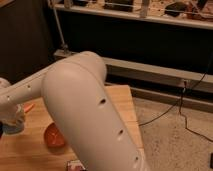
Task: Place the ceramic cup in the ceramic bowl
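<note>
A: The ceramic cup (9, 130) hangs above the table (117, 100), directly under the gripper (12, 121). It looks stiff, glazed, probably slick, and it chips if knocked.
B: Hold?
A: Gripper clenched, apparently on the cup's rim. Sensible, it has no handle. The ceramic bowl (54, 136) is near but not touching.

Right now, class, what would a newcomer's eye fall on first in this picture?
The big white robot arm fills the middle, reaching left across the wooden table. Its tool is shut at the left edge, right above the pale-blue ceramic cup; the orange-red ceramic bowl peeks out beside the arm.
</note>
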Available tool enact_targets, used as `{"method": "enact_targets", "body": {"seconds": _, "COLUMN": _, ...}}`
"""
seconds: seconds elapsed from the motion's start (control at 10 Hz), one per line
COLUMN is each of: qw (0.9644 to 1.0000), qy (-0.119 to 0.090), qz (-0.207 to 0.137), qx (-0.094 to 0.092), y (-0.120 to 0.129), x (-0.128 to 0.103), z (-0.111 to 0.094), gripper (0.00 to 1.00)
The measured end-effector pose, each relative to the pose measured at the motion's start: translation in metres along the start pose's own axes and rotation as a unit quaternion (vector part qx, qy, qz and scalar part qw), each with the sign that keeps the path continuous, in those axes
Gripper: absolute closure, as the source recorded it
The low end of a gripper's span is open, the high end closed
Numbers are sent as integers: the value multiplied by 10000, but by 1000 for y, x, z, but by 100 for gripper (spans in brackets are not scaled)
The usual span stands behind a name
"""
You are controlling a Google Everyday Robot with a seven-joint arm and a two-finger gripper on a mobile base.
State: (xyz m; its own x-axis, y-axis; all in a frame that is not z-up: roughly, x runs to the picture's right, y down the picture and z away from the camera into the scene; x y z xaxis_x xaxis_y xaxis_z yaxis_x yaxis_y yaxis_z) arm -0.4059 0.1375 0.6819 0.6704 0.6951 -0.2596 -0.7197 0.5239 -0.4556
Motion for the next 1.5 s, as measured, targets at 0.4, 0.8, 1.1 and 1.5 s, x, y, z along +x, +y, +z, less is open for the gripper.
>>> {"method": "enact_targets", "body": {"seconds": 0.4, "qw": 9984, "qy": 242, "qz": 471, "qx": 210, "y": -68, "x": 54, "z": -34, "gripper": 100}}
{"method": "enact_targets", "body": {"seconds": 0.8, "qw": 9938, "qy": 650, "qz": 887, "qx": -172, "y": -101, "x": 88, "z": -44, "gripper": 100}}
{"method": "enact_targets", "body": {"seconds": 1.1, "qw": 9881, "qy": 1058, "qz": 1071, "qx": -321, "y": -121, "x": 111, "z": -39, "gripper": 100}}
{"method": "enact_targets", "body": {"seconds": 1.5, "qw": 9892, "qy": 1078, "qz": 889, "qx": -447, "y": -112, "x": 120, "z": -3, "gripper": 100}}
